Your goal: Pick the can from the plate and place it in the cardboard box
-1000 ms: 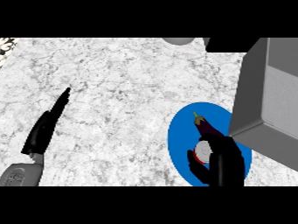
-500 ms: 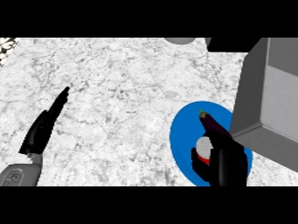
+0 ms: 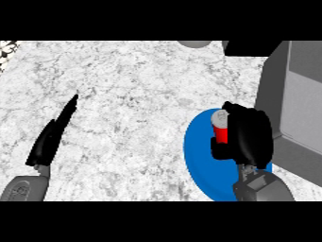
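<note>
The left hand (image 3: 50, 139) is matte black, slim and tapering to a narrow tip. The left forearm (image 3: 22, 189) is a rounded grey shell. The right hand (image 3: 250, 134) is black and bulkier, and the right forearm (image 3: 266, 189) is darker grey and boxy.

The white-and-grey veined stone counter top (image 3: 142, 94) looks like marble, smooth, though it gives back no glare. The round blue plate (image 3: 198, 156) is one flat, even matt colour (plastic or ceramic, I cannot tell). The red cylindrical can (image 3: 221, 131) has a smooth painted wall and a pale, metal-looking lid. The big grey cardboard box (image 3: 302, 108) has plain, dull sides. The black left hand (image 3: 52, 137) and black right hand (image 3: 250, 137) look like matt plastic. The rounded grey forearm shells (image 3: 24, 189) are smooth with a faint sheen.
</note>
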You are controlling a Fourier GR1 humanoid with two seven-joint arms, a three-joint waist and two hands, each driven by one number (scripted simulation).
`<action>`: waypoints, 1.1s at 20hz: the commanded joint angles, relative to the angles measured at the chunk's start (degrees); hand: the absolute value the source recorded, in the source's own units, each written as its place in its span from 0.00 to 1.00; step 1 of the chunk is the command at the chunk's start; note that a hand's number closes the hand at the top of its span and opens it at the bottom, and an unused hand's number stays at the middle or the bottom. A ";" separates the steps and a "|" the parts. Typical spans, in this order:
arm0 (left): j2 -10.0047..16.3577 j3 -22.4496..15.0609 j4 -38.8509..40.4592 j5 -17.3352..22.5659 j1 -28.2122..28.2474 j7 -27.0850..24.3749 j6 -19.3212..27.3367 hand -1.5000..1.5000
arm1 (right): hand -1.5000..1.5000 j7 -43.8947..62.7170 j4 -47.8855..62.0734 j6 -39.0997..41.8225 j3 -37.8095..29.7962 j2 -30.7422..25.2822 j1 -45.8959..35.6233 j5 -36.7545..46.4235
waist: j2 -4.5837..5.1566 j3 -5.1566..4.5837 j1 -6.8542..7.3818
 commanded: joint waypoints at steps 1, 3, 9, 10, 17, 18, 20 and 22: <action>-1.01 0.67 3.41 -0.91 -1.39 -1.92 1.76 0.50 | 1.00 4.81 -8.54 10.84 -1.65 -0.64 -5.17 1.89 | -0.15 0.01 -0.79; 0.07 0.72 2.07 -0.30 -2.59 0.48 -0.08 0.50 | 1.00 8.53 -10.27 14.17 -3.18 -0.16 -10.21 4.28 | -0.23 0.01 -0.66; -0.19 0.00 -0.36 -1.47 -0.11 0.03 0.46 0.50 | 1.00 11.96 -19.77 26.06 -10.97 -3.12 -15.06 3.48 | -0.25 0.05 -0.73; -0.05 0.45 -2.57 0.51 1.47 1.34 -1.45 0.50 | 1.00 13.32 -20.26 25.61 -10.50 -2.45 -15.43 4.53 | -0.25 0.06 -0.41; 0.50 1.75 0.26 0.31 1.06 -2.11 -1.47 0.50 | 1.00 7.04 -25.22 25.94 -27.08 -11.14 -13.14 -3.20 | -0.18 0.09 -0.82; -0.31 0.91 -2.07 -0.56 -1.05 2.71 -0.87 0.50 | 1.00 7.95 -24.49 28.48 -28.46 -11.35 -14.96 -3.93 | -0.19 0.09 -0.70; -1.24 1.21 1.23 -1.22 1.57 -3.13 0.62 0.50 | 1.00 6.69 -21.59 24.17 -30.65 -11.92 -13.91 -4.98 | -0.06 0.07 -0.45; 0.70 2.18 -2.39 0.47 -0.44 1.89 -2.19 0.50 | 1.00 3.25 -17.68 22.35 -34.90 -14.70 -11.07 -6.86 | -0.06 0.12 -0.38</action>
